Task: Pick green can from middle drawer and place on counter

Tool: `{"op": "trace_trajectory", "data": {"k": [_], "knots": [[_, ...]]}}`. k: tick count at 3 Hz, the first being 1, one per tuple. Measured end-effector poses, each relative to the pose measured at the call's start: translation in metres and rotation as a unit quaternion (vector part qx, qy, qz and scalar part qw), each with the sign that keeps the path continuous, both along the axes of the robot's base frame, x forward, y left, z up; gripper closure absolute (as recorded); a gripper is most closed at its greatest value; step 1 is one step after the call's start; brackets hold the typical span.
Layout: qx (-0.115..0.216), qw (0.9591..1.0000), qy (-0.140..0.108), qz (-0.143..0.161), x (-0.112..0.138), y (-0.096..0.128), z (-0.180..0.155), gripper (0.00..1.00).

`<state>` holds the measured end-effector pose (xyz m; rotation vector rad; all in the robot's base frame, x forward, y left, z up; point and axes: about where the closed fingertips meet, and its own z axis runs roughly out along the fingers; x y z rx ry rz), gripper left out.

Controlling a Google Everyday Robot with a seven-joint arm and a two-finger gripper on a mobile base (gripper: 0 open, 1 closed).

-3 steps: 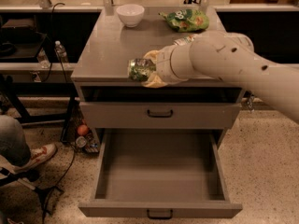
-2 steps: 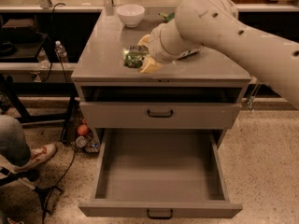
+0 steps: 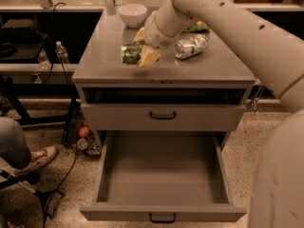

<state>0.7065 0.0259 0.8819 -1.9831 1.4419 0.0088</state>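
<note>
The green can (image 3: 131, 53) lies on its side between the two tan fingers (image 3: 148, 56) of my gripper (image 3: 138, 47), which is shut on it. It is low over the front left part of the grey counter (image 3: 99, 56); I cannot tell whether it touches the surface. My white arm comes in from the upper right. The middle drawer (image 3: 161, 213) is pulled wide open at the bottom, and its tray floor is bare.
A paler dented can (image 3: 191, 45) lies on the counter to the right of the gripper. A white bowl (image 3: 132, 14) stands at the back, with a green bag (image 3: 198, 26) partly behind my arm. A taller-faced drawer (image 3: 162, 115) is closed. A person's leg and shoe (image 3: 28, 156) are at the left.
My gripper has carried the green can from the counter's front edge a little back and to the left. The arm has swung up, and the paler can now shows.
</note>
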Motion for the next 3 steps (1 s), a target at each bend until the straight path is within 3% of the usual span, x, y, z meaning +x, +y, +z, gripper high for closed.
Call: {"op": "trace_trajectory", "data": {"k": [1, 2, 3], "knots": [[0.011, 0.9978, 0.056, 0.034, 0.0022, 0.0089, -0.0097, 1.00], [0.034, 0.9944, 0.089, 0.045, 0.0042, 0.0144, -0.0132, 1.00], [0.046, 0.9930, 0.104, 0.031, 0.0087, 0.0154, -0.0137, 1.00]]}}
